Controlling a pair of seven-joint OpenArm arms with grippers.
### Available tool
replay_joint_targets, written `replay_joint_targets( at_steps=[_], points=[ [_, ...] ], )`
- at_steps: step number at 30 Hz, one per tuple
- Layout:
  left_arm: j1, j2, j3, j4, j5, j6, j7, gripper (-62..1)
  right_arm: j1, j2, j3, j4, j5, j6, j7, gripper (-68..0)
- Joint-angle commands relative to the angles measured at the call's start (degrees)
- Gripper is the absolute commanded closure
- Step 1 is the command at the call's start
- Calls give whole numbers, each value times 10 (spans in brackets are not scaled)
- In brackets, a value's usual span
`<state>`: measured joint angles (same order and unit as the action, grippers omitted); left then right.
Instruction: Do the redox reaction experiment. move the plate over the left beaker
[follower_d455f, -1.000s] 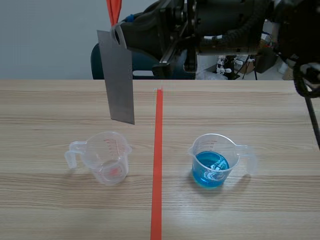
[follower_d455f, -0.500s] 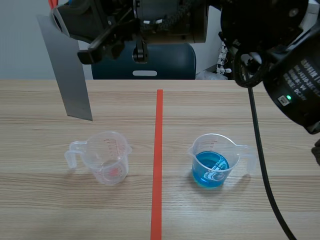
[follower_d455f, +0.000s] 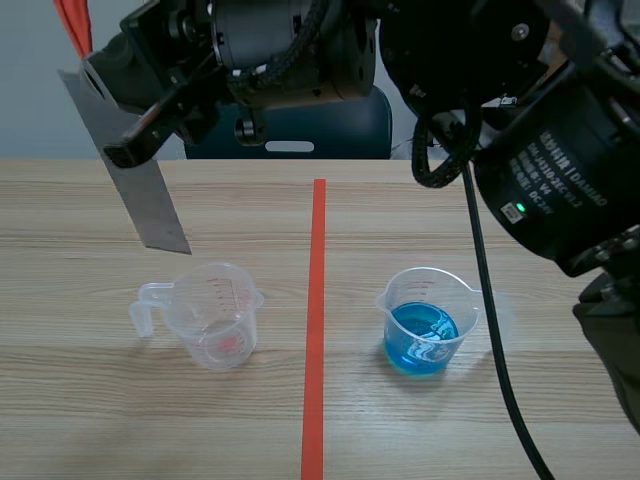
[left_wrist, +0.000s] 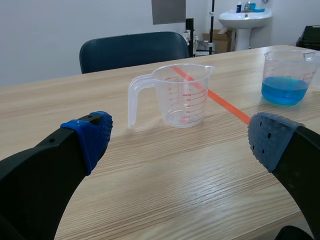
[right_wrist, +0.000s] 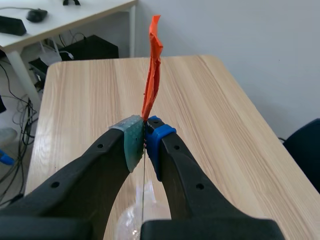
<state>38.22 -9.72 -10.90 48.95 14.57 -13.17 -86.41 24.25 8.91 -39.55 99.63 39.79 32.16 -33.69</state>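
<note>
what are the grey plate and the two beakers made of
The plate: likely thin sheet metal, matte grey, flat. The left beaker: clear plastic, see-through, moulded handle, red printed scale. The right beaker: seemingly the same plastic; blue liquid shows through.

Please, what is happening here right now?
The right hand is shut on the top edge of a grey plate. The plate hangs tilted in the air, above and a little left of the clear left beaker, not in it. The right beaker holds blue liquid. The left hand is open and holds nothing.
</note>
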Motion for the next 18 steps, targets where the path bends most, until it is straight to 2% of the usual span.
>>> replay_joint_targets(
  at_steps=[1, 3, 6, 13, 18],
  points=[
    [0, -5, 2, 10, -13, -1, -26, -572, 14, -1, 3, 0, 2, -1, 3, -6],
    [0, -5, 2, 10, -33, -1, -26, -572, 14, 2, 3, -2, 0, -1, 4, -6],
    [0, -5, 2, 10, -45, -1, -26, -572, 14, 10, 3, -9, 0, -3, 4, -6],
    [0, -5, 2, 10, -45, -16, -26, -572, 13, 26, 4, -18, 1, -3, 11, -6],
    [0, -5, 2, 10, -45, -16, -26, -572, 13, 52, 4, -18, 11, -3, 36, -6]
  ],
)
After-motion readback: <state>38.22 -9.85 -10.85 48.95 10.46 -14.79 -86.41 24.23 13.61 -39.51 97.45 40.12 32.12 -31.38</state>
